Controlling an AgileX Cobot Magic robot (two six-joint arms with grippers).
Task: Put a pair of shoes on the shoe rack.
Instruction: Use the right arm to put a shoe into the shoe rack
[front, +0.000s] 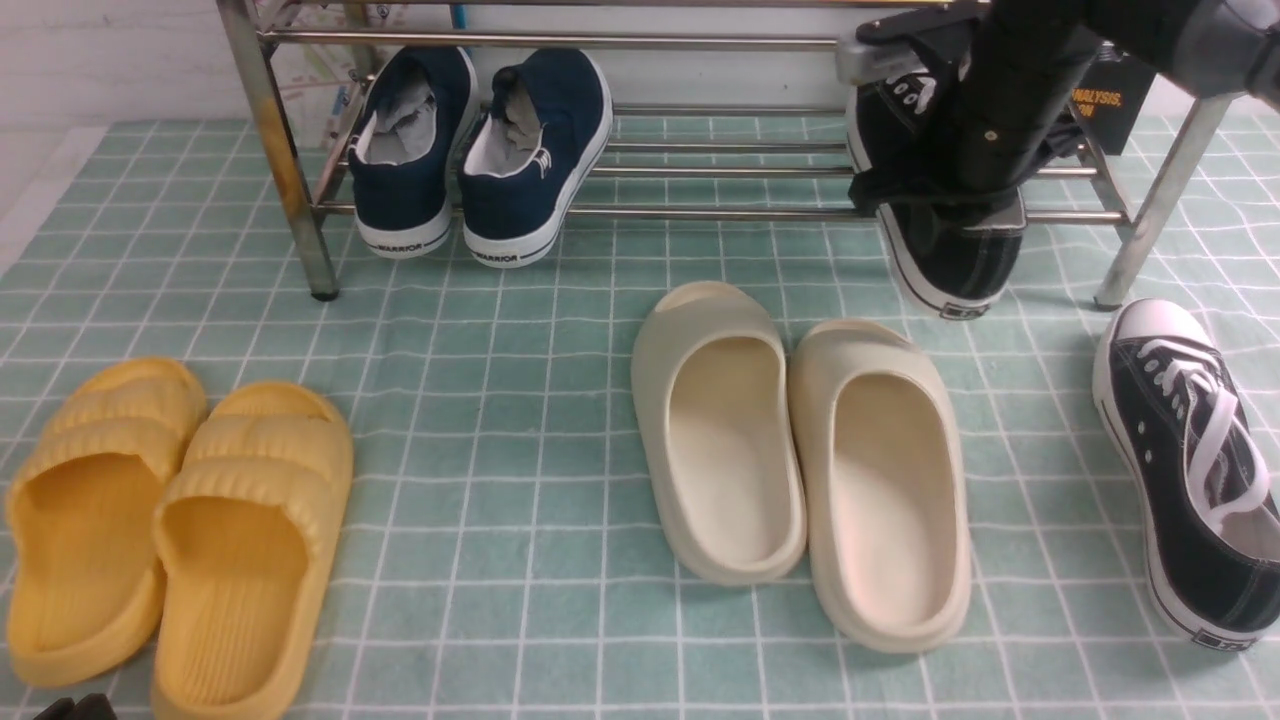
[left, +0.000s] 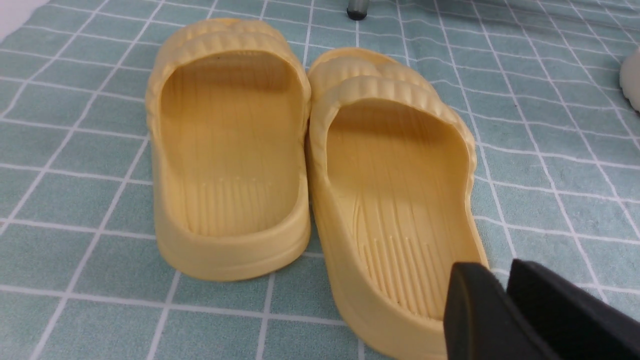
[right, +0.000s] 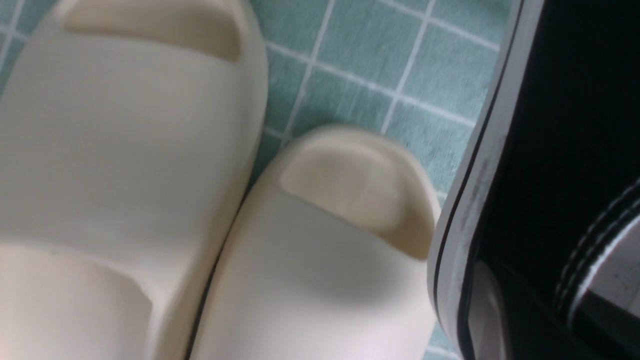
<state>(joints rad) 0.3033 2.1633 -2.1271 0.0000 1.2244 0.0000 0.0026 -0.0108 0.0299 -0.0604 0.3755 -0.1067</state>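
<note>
Black sneaker (front: 950, 268) clamped in right end effector (front: 942, 196), heel overhanging shoe rack (front: 700, 212): push deeper, level, then release. Left end effector (left: 501, 280) empty, opening unclear.

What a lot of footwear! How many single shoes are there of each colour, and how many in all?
Yellow slippers: 2
Cream slippers: 2
Navy sneakers: 2
Black sneakers: 2, counting the black sneaker at the shoe rack
Total: 8
</note>
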